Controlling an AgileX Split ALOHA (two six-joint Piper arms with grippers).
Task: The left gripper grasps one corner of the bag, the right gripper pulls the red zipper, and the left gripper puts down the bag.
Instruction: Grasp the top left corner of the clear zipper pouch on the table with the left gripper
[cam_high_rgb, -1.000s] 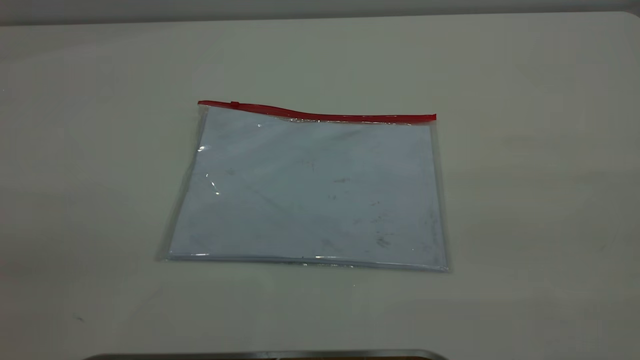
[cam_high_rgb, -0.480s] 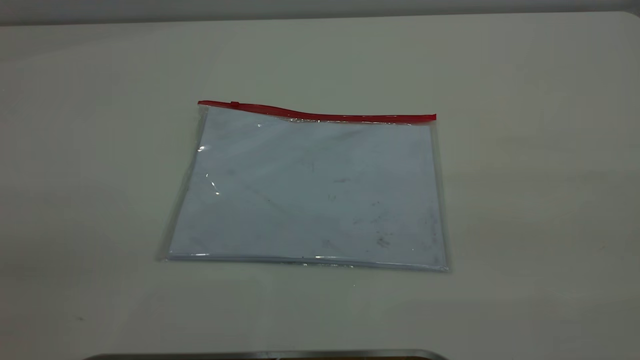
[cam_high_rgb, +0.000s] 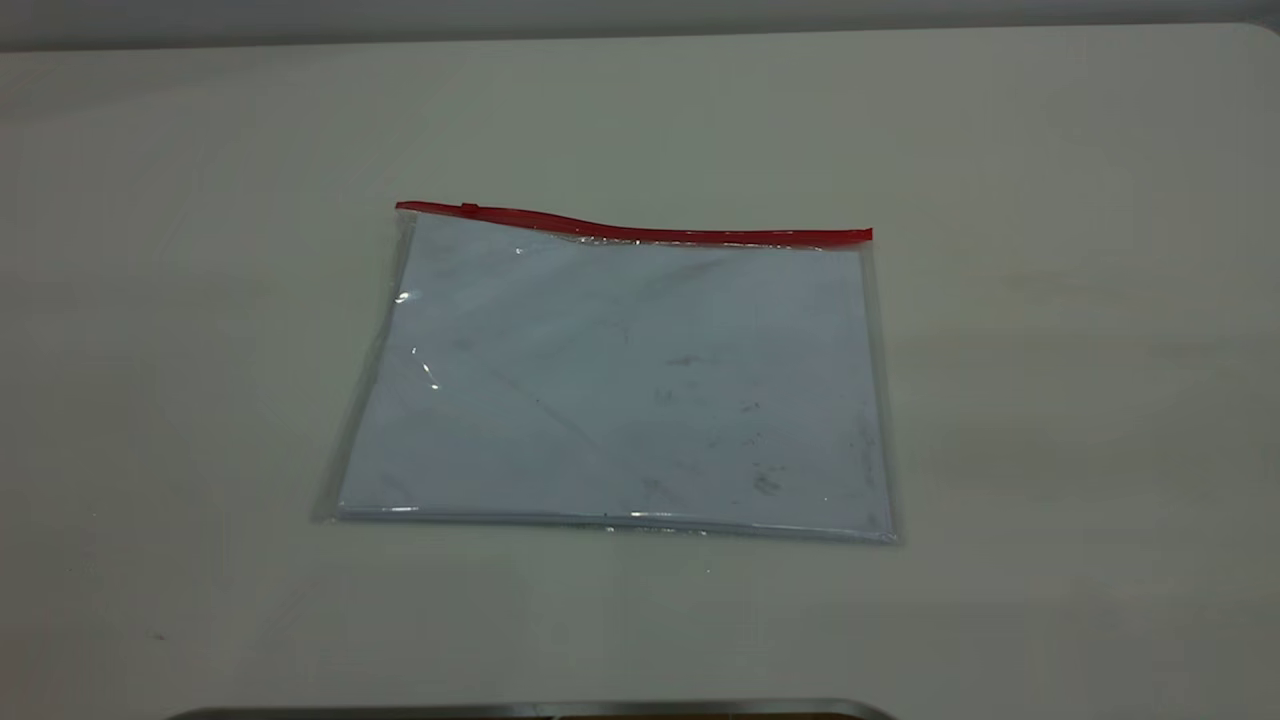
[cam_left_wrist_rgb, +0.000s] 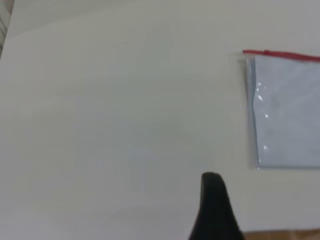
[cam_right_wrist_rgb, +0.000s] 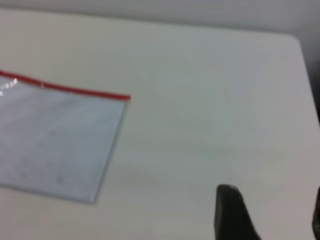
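Observation:
The bag (cam_high_rgb: 620, 390) lies flat in the middle of the table, a clear pouch with a smudged white sheet inside. The red zipper (cam_high_rgb: 640, 232) runs along its far edge, with the slider tab (cam_high_rgb: 469, 209) near the far-left corner. Neither gripper appears in the exterior view. In the left wrist view the left gripper (cam_left_wrist_rgb: 215, 200) hovers over bare table, well off the bag's (cam_left_wrist_rgb: 287, 115) left side. In the right wrist view the right gripper (cam_right_wrist_rgb: 272, 200) is open and empty, off the right side of the bag (cam_right_wrist_rgb: 55, 140) and its zipper end (cam_right_wrist_rgb: 120, 96).
The pale table (cam_high_rgb: 1050, 400) spreads wide on all sides of the bag. A dark metal edge (cam_high_rgb: 530, 710) runs along the table's near side. The table's rounded far-right corner (cam_right_wrist_rgb: 295, 40) shows in the right wrist view.

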